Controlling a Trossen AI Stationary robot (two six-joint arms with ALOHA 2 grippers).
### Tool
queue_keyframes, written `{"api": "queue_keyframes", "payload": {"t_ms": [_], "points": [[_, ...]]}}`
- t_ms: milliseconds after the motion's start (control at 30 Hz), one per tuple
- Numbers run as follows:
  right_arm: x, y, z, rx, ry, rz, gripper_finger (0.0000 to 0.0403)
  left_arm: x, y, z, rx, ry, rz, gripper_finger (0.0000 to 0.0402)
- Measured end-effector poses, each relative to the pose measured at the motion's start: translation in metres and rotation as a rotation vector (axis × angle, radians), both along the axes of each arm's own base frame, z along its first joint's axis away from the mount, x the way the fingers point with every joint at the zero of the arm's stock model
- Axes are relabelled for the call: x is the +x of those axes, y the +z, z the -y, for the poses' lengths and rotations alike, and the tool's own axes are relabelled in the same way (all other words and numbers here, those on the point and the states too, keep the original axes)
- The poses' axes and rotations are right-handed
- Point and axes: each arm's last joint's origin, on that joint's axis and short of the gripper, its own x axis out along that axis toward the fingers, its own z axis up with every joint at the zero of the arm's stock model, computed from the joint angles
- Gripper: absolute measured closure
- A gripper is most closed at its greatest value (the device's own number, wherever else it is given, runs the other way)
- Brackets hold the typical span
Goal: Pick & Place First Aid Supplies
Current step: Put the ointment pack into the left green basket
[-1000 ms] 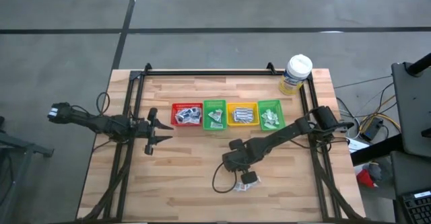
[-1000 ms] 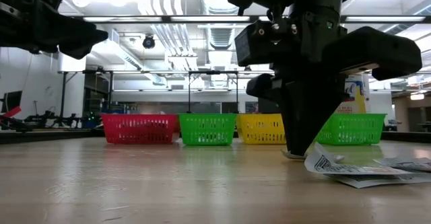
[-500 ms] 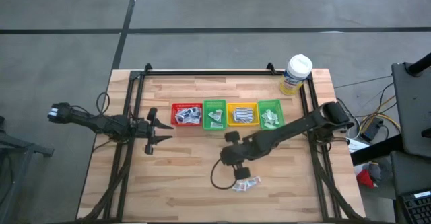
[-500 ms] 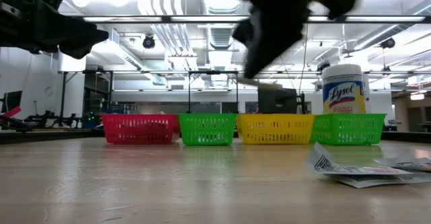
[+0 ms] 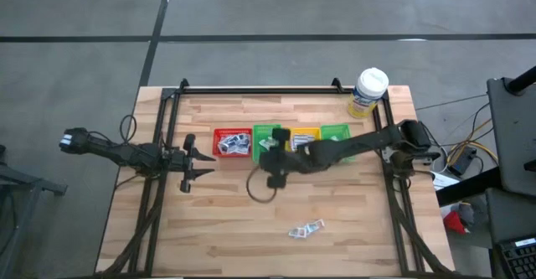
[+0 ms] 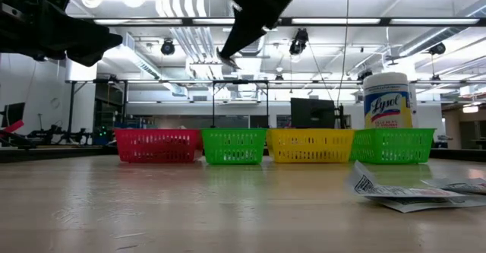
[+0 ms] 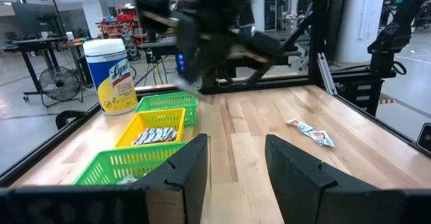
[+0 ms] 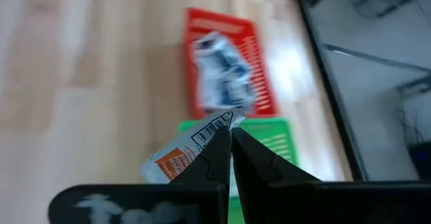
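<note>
My right gripper [image 5: 266, 152] hangs high over the near edge of the left green bin [image 5: 266, 138], shut on a small white packet with orange print [image 8: 180, 155]. In the low view it [image 6: 227, 56] slants down well above the bins. Two or three more first aid packets [image 5: 306, 228] lie flat on the wood near the table's front. My left gripper [image 5: 186, 163] waits level at the table's left, open with nothing between its fingers [image 7: 236, 163]. My right gripper pinches the packet by its upper corner [image 8: 219, 124] between its two fingertips. The fingers slant downward from the table's right. The packet is lifted clear of the table and hangs slack beside and below the fingertips.
Red [image 5: 233, 142], green, yellow [image 5: 301, 141] and green [image 5: 337, 141] bins stand in a row at the middle far side, each holding packets. A white-capped wipes bottle [image 5: 368, 90] stands at the far right corner. Black frame rails run along both table sides.
My right gripper has risen from beside the loose packets at the table's front and swung toward the far left, over the bins, tipping from pointing down to slanting. It stays shut and carries one packet up with it; the other packets stay on the table.
</note>
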Motion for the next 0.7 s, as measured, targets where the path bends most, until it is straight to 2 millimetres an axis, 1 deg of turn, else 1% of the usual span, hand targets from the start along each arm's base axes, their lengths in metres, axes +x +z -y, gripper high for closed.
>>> {"api": "queue_keyframes", "payload": {"t_ms": [167,367,500,700], "points": [[0.006,0.004,0.036,0.029,-0.116,0.071,0.0394,0.000,0.000,0.000,-0.001,0.000,0.001,0.0251],[0.006,0.003,0.073,0.078,-0.258,0.104,0.0394,0.000,0.000,0.000,0.001,0.000,0.001,0.0251],[0.005,0.003,0.088,0.117,-0.325,0.129,0.0394,0.000,0.000,0.000,0.001,0.000,0.001,0.0251],[0.004,0.003,0.093,0.127,-0.339,0.131,0.0394,0.000,0.000,0.000,0.002,0.000,0.001,0.0251]]}}
